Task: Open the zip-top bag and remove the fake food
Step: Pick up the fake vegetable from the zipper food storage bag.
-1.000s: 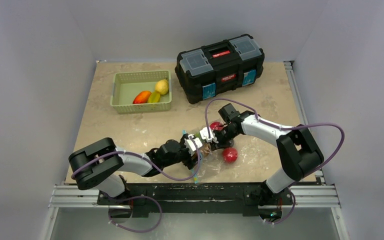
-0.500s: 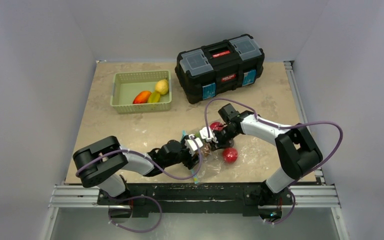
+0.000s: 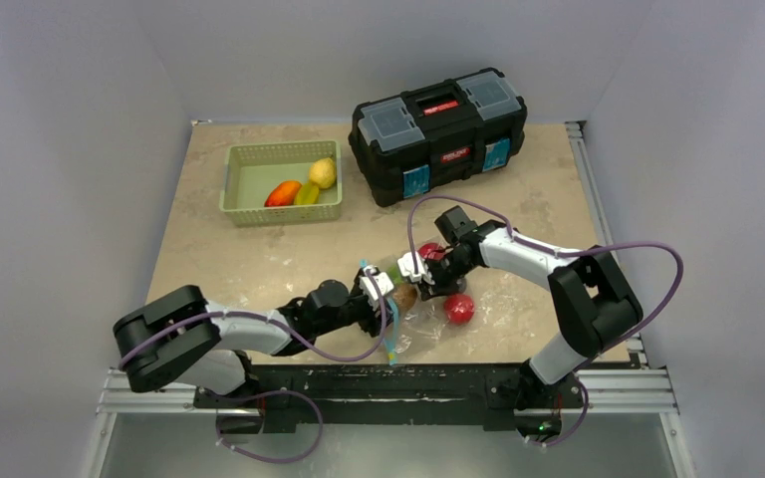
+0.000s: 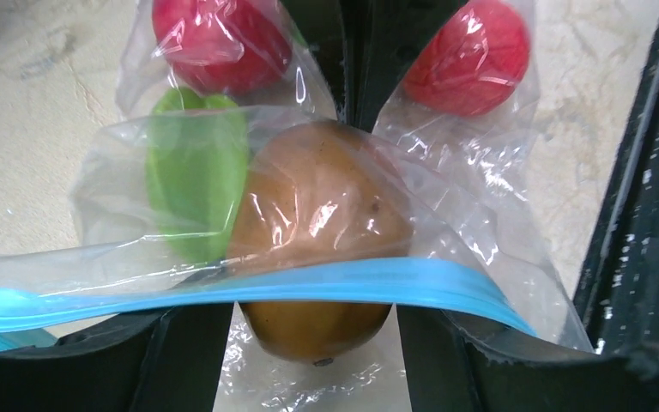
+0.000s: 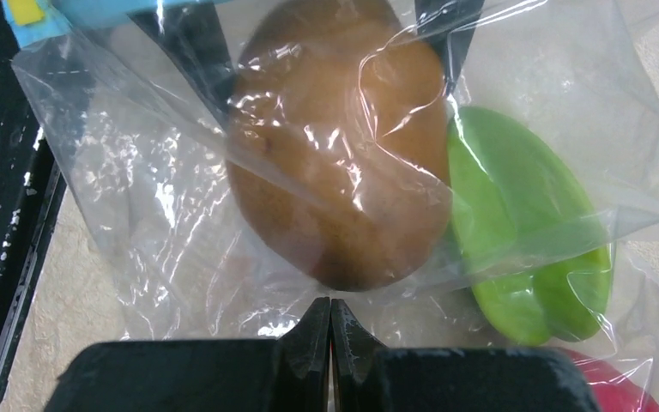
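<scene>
The clear zip-top bag (image 3: 420,321) lies near the table's front edge, its blue zip strip (image 4: 352,283) across my left wrist view. My left gripper (image 3: 385,289) reaches into the bag's mouth. Its fingers (image 4: 193,360) press both sides of a brown piece of fake food (image 4: 317,215). A green piece (image 4: 197,180) and two red ones (image 4: 223,39) (image 4: 472,56) lie deeper in the bag. From the opposite end, my right gripper (image 5: 330,311) is shut on the bag's plastic (image 5: 137,172), just short of the brown piece (image 5: 335,172) and the green piece (image 5: 523,232).
A green basket (image 3: 234,179) at the back left holds an orange (image 3: 282,193), a green (image 3: 307,193) and a yellow piece (image 3: 323,172). A black toolbox (image 3: 438,129) stands at the back centre. The black frame rail (image 4: 643,215) runs close beside the bag.
My left arm has drawn back to the left, shifting its gripper slightly left, and its jaws have narrowed onto the brown piece. The right gripper has closed the last bit and stays in place.
</scene>
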{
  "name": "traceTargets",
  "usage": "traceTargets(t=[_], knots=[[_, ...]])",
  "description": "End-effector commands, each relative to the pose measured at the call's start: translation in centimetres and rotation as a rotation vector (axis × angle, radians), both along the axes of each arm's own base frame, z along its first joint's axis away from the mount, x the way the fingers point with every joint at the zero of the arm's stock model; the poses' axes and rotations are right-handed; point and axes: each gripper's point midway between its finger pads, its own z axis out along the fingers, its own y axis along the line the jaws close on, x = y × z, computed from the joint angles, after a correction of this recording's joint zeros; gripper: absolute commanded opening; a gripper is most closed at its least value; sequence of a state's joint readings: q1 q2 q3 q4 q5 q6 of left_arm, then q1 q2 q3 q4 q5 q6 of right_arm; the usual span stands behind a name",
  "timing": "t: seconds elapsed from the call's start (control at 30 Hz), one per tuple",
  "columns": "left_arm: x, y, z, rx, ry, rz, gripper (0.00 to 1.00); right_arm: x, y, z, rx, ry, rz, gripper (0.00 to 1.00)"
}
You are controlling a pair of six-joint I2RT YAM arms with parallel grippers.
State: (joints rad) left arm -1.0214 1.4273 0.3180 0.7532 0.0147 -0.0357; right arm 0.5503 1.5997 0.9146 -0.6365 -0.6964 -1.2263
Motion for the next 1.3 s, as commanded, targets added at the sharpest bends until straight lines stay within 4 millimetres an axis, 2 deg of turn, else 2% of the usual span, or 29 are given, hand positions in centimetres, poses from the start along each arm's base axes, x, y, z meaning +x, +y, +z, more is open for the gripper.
traceTargets(t=[0.0, 0.37, 0.57, 1.03, 1.27], knots=[[-0.9, 0.1, 2.1, -0.048, 0.017, -0.025, 0.00, 0.9, 0.2, 1.4, 0.028, -0.028, -0.019, 0.00], [-2.4, 1.3, 1.8, 0.040, 0.199, 0.012, 0.00, 1.6, -0.5, 2.2, 0.045, -0.038, -0.048, 0.00], [-2.5, 2.1, 2.6, 0.054, 0.242, 0.049, 0.00, 1.8, -0.7, 2.3, 0.048, -0.043, -0.057, 0.00], [-3.2, 5.1, 2.5, 0.086, 0.350, 0.141, 0.00, 2.1, -1.0, 2.6, 0.059, -0.047, -0.074, 0.00], [-3.7, 6.3, 3.5, 0.053, 0.402, 0.181, 0.00, 2.2, -1.1, 2.7, 0.062, -0.048, -0.078, 0.00]])
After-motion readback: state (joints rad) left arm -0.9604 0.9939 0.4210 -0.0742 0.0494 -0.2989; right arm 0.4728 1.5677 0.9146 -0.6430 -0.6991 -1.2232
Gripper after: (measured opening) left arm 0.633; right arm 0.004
